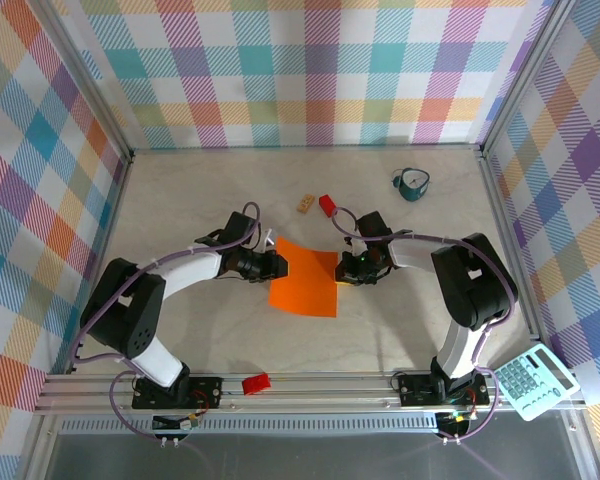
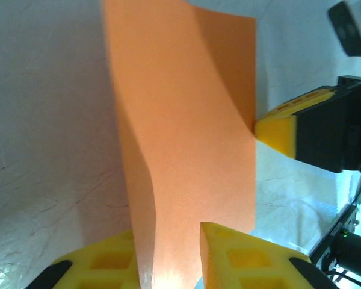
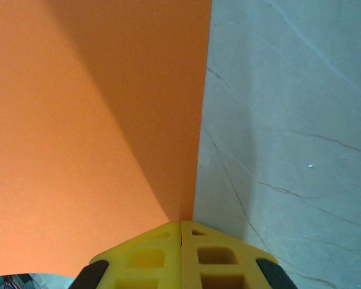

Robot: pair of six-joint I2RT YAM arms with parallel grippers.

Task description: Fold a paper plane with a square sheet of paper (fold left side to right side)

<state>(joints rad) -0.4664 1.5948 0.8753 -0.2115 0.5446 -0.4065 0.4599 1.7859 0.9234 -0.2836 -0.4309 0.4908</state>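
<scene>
The right end effector, its yellow fingers pressed together with no gap at the seam, pinches the right edge of the square sheet of paper. From that wrist we see the orange edge run straight down into the closed tips, with a shadow slanting across the sheet. The left end effector stands opposite with its jaws slightly parted. The sheet's near edge stands between its two yellow fingers, and the paper bows upward in a soft curve instead of lying flat. From the left wrist we also see the right end effector's tip touching the sheet's far edge.

From above, the sheet sits in the middle of the pale marbled surface, between the two end effectors. The left one meets its left edge and the right one its right edge, each about midway along. Both white arms reach inward from their bases on the near rail.

Beyond the sheet, a small tan block and a small red block lie just beside each other, apart from the paper. A teal cup stands farther back on the right. A calculator rests at the near right corner, beside the right arm's base. Pastel plaid walls close in the surface on three sides.
</scene>
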